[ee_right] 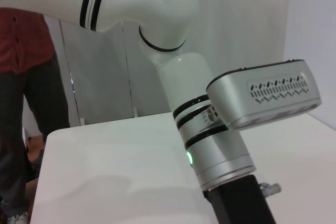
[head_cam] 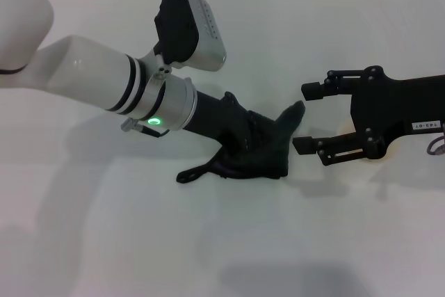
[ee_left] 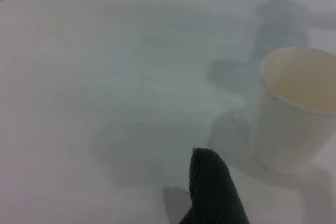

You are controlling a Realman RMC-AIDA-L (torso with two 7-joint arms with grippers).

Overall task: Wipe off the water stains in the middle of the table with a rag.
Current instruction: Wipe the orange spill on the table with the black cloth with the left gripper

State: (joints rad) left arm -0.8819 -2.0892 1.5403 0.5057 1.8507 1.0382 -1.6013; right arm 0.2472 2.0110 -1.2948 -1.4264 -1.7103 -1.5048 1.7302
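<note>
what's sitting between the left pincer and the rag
Nothing visible: the rag is bunched around the left pincer on the table. The right pincer is open just beside it.

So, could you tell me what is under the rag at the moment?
The rag lies bunched on the white table, with the left gripper buried in its folds. No water stains show around it; any beneath are covered. The right gripper waits open beside it.

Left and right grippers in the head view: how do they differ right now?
The left gripper is down on the white table, buried in the soft black rag, its fingers hidden. The right gripper carries nothing, its black fingers spread apart and plainly visible. Both are black and point toward each other.
</note>
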